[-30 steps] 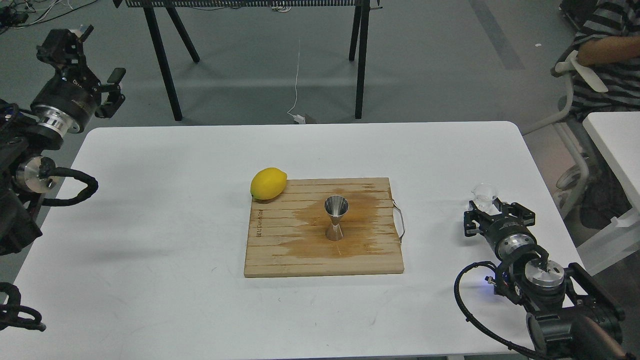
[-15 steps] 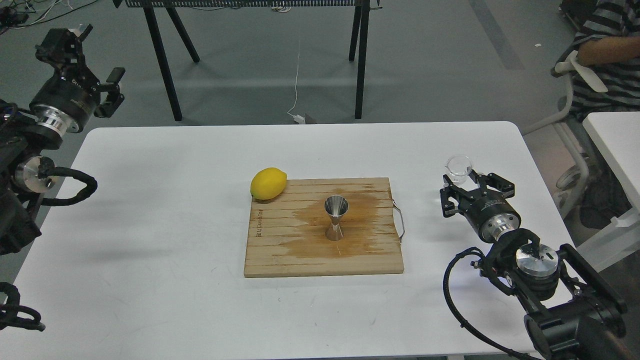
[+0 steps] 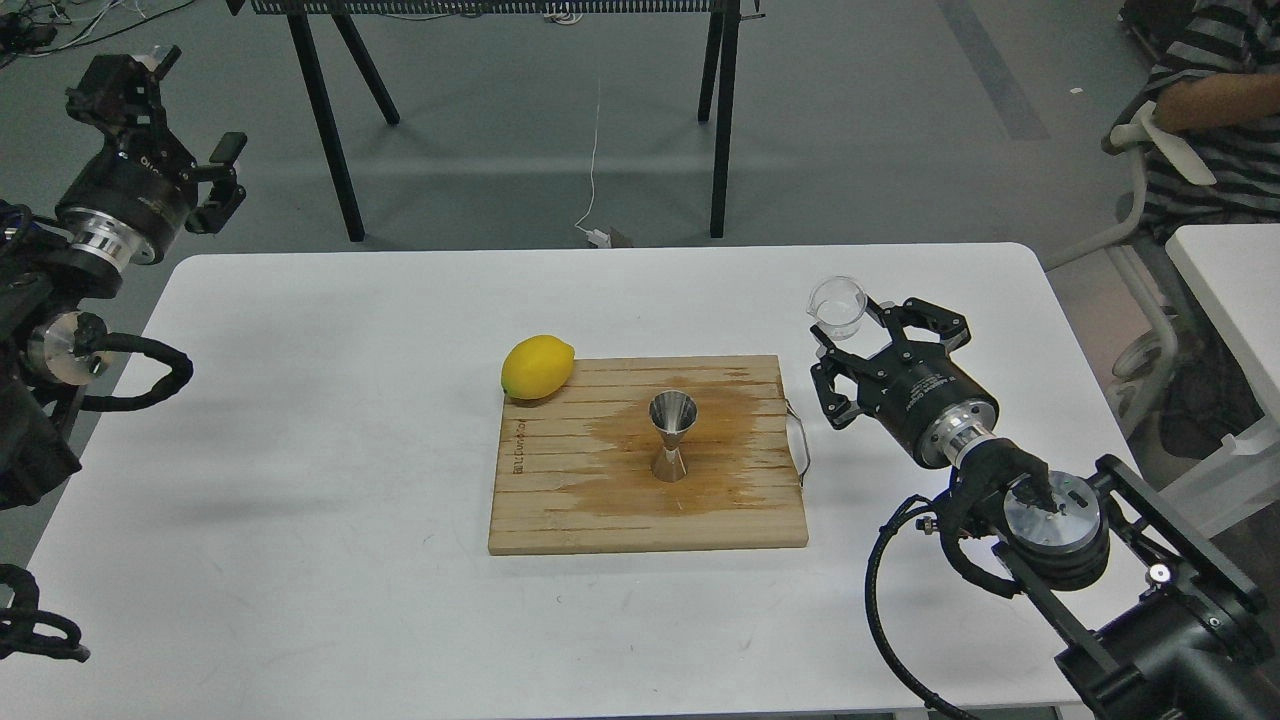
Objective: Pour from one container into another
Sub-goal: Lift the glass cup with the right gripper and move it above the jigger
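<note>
Stretching across most of the view, a smooth white tabletop (image 3: pixel 300 480) with rounded corners is sitting on a grey floor (image 3: pixel 850 120), with black metal legs (image 3: pixel 325 125) of another stand rising at 12 o'clock. Lying at its middle is a slatted wooden board (image 3: pixel 560 500), pale and grooved, carrying a darker wet-looking stain and a thin wire handle at its 3 o'clock edge. Resting on the board's 10 o'clock corner is a glossy yellow lemon (image 3: pixel 537 367). Standing upright at the board's centre is the shiny steel jigger (image 3: pixel 672 436), hourglass-shaped with a narrow waist. At 3 o'clock from the jigger, off the board, the right claw (image 3: pixel 858 335) is grasping the small clear glass cup (image 3: pixel 838 306), transparent and beaker-like, holding it roughly upright above the tabletop. At 10 o'clock, beyond the tabletop's edge, the left claw (image 3: pixel 185 105) is hanging released, its black fingers spread apart.
</note>
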